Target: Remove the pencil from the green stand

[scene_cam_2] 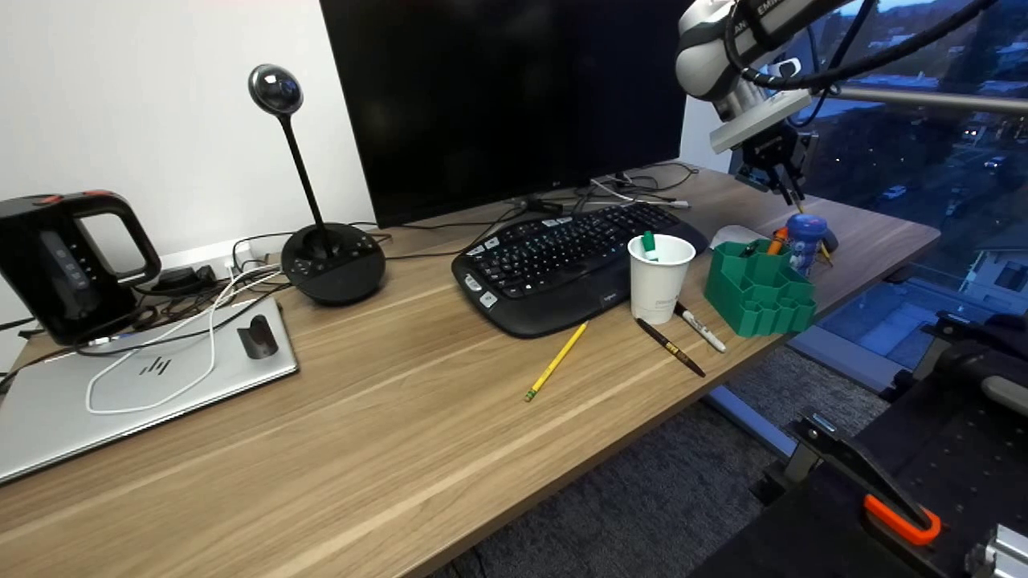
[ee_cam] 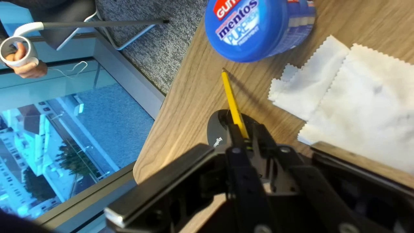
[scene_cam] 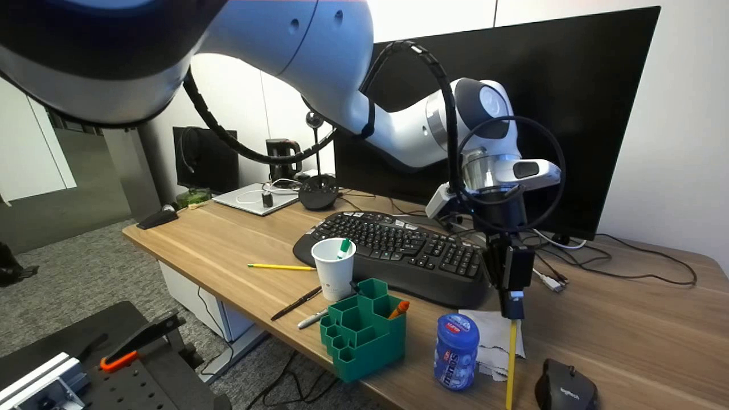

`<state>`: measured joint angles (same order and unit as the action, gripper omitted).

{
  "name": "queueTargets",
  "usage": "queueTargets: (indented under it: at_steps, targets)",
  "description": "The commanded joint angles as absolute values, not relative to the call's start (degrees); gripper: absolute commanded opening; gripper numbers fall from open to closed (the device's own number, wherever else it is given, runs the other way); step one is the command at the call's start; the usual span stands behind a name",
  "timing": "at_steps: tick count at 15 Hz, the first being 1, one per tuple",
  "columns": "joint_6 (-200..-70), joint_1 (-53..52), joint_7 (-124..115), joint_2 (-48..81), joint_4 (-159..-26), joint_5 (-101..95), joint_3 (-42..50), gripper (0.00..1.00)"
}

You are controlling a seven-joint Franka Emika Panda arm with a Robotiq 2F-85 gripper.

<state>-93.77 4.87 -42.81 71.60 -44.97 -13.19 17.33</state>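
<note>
I pinched the pencil (ee_cam: 232,100) near 1 end, probably to leave the tip (ee_cam: 224,71) free for setting down; my hand is now opening to let it go. It slants over the worktop (scene_cam: 638,336) beside the gum tub (scene_cam: 456,353) (can't tell if it touches), well apart from the green stand (scene_cam: 379,350). I'd call removal done.
</note>
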Motion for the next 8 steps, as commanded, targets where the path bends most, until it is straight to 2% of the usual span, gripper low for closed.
queueTargets:
  at_steps: [1, 7, 8]
  targets:
    - [-90.0, 5.7, -43.3, 75.3, -37.7, -13.0, 17.2, 0.48]
    - [-92.9, 6.2, -38.1, 70.9, -40.4, -10.6, 14.6, 0.93]
    - [-94.2, 6.2, -35.5, 69.3, -41.7, -10.0, 13.6, 0.98]
